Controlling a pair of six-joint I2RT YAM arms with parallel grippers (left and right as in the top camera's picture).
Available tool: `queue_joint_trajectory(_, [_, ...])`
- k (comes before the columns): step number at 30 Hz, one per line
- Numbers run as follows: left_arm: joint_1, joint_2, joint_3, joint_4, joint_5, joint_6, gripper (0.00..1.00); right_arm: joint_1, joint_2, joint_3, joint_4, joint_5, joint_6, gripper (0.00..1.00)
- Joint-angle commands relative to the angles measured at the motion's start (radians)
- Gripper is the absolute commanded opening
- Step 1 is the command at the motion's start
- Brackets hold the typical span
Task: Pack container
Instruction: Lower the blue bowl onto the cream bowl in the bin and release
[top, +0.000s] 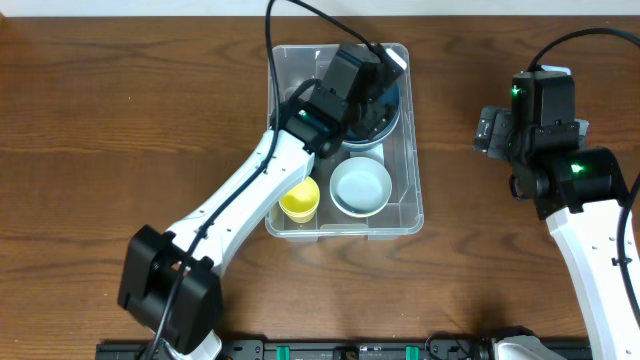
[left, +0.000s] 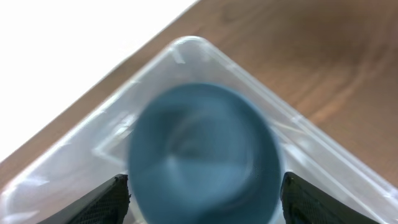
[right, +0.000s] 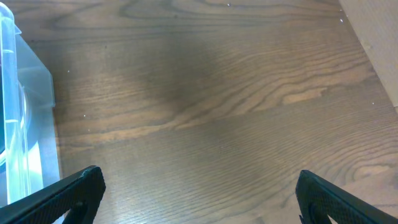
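Note:
The container is a clear plastic bin at the middle back of the table. In its far right corner lies a dark blue bowl, and my left gripper hangs right over it. In the left wrist view the blue bowl looks blurred and fills the space between the two fingers, which stand wide apart on either side of it; the gripper is open. The container's corner rim shows beyond the bowl. My right gripper is open over bare wood, to the right of the container wall.
Inside the container there is also a pale blue bowl at the front right and a yellow cup at the front left. My left arm crosses the container's left rim. The right arm stands to the right.

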Motion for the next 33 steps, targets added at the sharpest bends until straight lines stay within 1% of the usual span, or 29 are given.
queue_joint_trajectory(1, [0.002,-0.035,0.005,-0.005,-0.101,0.000,0.77,-0.007,-0.010,0.015,-0.002,0.010,0.008,0.99])
queue_joint_trajectory(3, [-0.003,-0.034,0.005,0.005,-0.093,-0.037,0.72,-0.007,-0.010,0.015,-0.002,0.010,0.008,0.99])
queue_joint_trajectory(4, [-0.007,-0.034,0.005,0.010,-0.093,-0.062,0.66,-0.007,-0.010,0.015,-0.002,0.010,0.008,0.99])
queue_joint_trajectory(5, [-0.010,-0.034,0.005,0.014,-0.093,-0.083,0.57,-0.007,-0.010,0.015,-0.002,0.010,0.008,0.99])
queue_joint_trajectory(6, [-0.013,-0.032,0.005,0.021,-0.093,-0.093,0.39,-0.007,-0.010,0.015,-0.002,0.010,0.008,0.99])
queue_joint_trajectory(7, [-0.014,-0.031,0.005,0.026,-0.094,-0.098,0.14,-0.007,-0.010,0.015,-0.002,0.010,0.008,0.99])
queue_joint_trajectory(8, [-0.014,-0.027,0.005,0.033,-0.094,-0.116,0.06,-0.007,-0.010,0.015,-0.002,0.010,0.008,0.99])
queue_joint_trajectory(11, [-0.013,-0.009,0.005,0.055,-0.095,-0.167,0.06,-0.007,-0.010,0.015,-0.002,0.010,0.008,0.99])
queue_joint_trajectory(14, [-0.015,0.019,0.005,0.076,-0.094,-0.190,0.06,-0.007,-0.010,0.015,-0.002,0.010,0.008,0.99])
queue_joint_trajectory(24, [-0.063,0.112,0.005,0.097,-0.094,-0.191,0.06,-0.007,-0.010,0.015,-0.002,0.010,0.008,0.99])
queue_joint_trajectory(33, [-0.083,0.168,0.005,0.037,-0.094,-0.191,0.06,-0.007,-0.010,0.015,-0.002,0.010,0.008,0.99])
